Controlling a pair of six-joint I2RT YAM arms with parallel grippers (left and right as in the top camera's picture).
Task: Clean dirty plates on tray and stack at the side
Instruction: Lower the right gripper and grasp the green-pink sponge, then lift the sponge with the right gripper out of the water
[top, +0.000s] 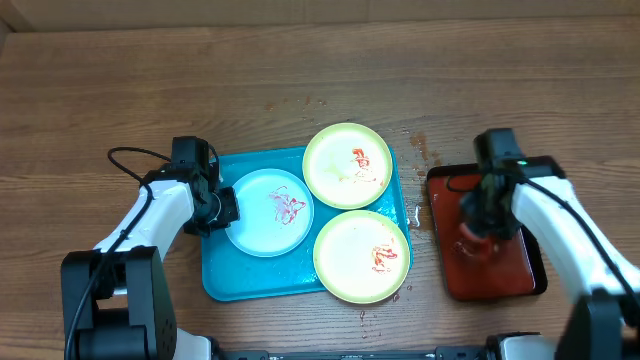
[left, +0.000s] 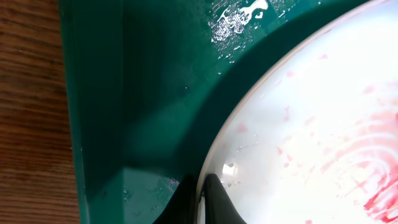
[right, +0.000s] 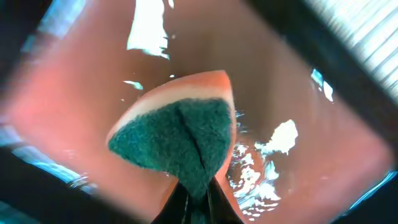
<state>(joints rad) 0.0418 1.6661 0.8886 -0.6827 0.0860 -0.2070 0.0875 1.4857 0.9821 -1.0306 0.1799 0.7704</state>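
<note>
Three dirty plates lie on the turquoise tray (top: 222, 282): a pale blue one (top: 268, 212) at the left and two lime-rimmed ones at the back (top: 347, 165) and front (top: 361, 256), all with red smears. My left gripper (top: 228, 210) is shut on the pale blue plate's left rim. In the left wrist view its fingers (left: 200, 193) pinch the plate's edge (left: 311, 124) over the tray floor (left: 155, 93). My right gripper (top: 480, 225) hangs over the dark red tray (top: 510, 270). In the right wrist view the right gripper (right: 198, 196) is shut on a green-faced orange sponge (right: 177, 137).
The dark red, black-rimmed tray stands right of the turquoise tray, its floor wet and glinting (right: 280, 137). Water drops and small red specks dot the wooden table (top: 418, 145) between the trays. Cables run along both arms.
</note>
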